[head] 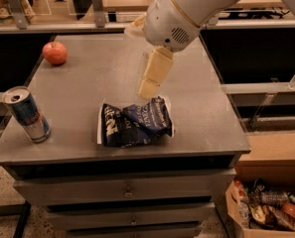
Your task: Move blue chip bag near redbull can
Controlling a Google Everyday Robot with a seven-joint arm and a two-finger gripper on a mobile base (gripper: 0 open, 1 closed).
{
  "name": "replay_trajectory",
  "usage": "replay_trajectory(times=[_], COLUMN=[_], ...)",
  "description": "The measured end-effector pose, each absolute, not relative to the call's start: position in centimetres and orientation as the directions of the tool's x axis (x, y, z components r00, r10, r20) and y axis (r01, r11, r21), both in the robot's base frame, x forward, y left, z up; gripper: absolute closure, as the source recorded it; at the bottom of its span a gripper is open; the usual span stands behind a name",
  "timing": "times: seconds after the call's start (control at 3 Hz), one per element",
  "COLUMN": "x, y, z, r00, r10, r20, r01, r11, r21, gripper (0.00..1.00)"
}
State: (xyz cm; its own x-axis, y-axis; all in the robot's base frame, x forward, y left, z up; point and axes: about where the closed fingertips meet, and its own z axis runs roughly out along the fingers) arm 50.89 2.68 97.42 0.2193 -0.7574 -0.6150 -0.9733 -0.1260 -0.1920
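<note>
The blue chip bag point(135, 122) lies crumpled, dark navy with white lettering, on the grey table top point(102, 73) near its front middle. The redbull can point(27, 114) stands upright at the table's front left corner, well apart from the bag. My gripper point(149, 86) hangs from the white arm just above the bag's upper edge, with its cream finger pointing down at the bag. It holds nothing.
A red apple point(54, 52) sits at the back left of the table. A cardboard box point(266, 209) of snacks stands on the floor at the lower right. Shelves and a counter run behind the table.
</note>
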Motion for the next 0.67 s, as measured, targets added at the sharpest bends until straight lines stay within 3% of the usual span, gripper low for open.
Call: replay_trajectory(times=[0.67], x=[50.2], y=[0.7], z=[90.5], r00=[0.16], r10=[-0.874], r20=[-0.459], r01=[-0.984], r11=[-0.106], r21=[-0.142], gripper=[0.0])
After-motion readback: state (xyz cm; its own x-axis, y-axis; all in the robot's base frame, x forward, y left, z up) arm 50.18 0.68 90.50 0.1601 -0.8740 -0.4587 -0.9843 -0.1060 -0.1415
